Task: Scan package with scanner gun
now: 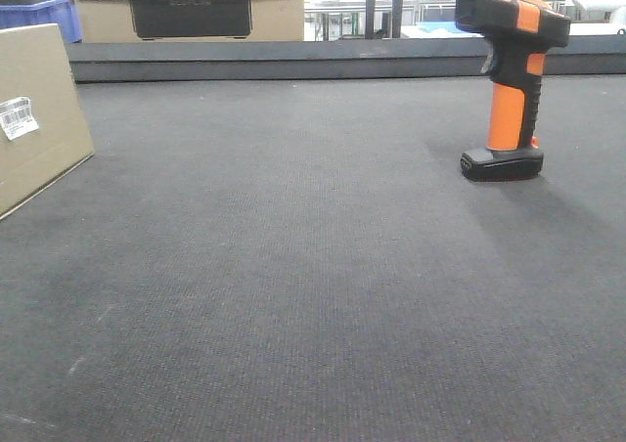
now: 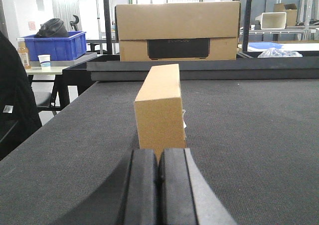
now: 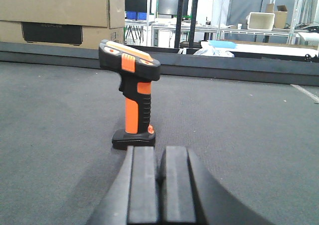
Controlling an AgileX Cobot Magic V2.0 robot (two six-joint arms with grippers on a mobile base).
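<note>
Box (image 2: 158,110) upright just ahead of closed, empty left pincer (image 2: 158,171) | scanner (image 3: 131,93) standing (on tabletop (image 1: 293,266)) before closed, empty right pincer (image 3: 159,171)

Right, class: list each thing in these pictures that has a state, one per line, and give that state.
Plain brown cardboard package: upright on the mat, untouched.
Orange-and-black scanner gun: standing on its base, not held.
Left gripper: shut, empty, short of the package.
Right gripper: shut, empty, short of the scanner gun.
</note>
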